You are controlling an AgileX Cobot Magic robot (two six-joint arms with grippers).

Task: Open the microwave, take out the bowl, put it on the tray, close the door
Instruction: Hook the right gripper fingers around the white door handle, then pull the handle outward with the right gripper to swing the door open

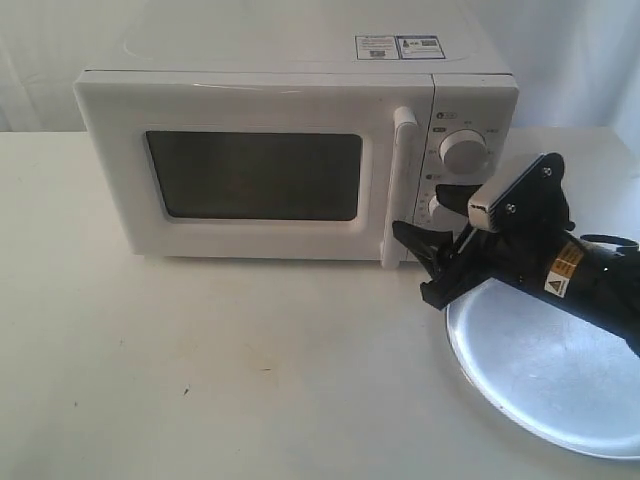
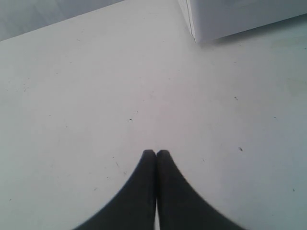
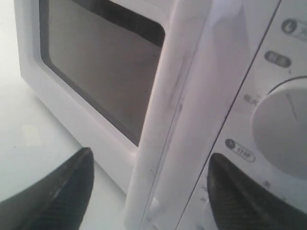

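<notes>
The white microwave [image 1: 260, 150] stands at the back of the table with its door [image 1: 255, 175] shut. No bowl shows through the dark window. My right gripper [image 1: 422, 212] is open at the lower end of the vertical bar handle [image 1: 400, 190]. In the right wrist view the handle [image 3: 163, 110] runs between the two dark fingertips of that gripper [image 3: 151, 158], touching neither. The silver tray [image 1: 550, 370] lies on the table under the right arm. My left gripper [image 2: 156, 153] is shut on nothing, above bare table, near a lower corner of the microwave [image 2: 240, 17].
Two white dials [image 1: 463, 152] sit right of the handle, and the lower one is partly hidden by my right gripper. A label sticker [image 1: 398, 47] lies on the microwave's top. White table [image 1: 200, 370] stretches in front and to the left.
</notes>
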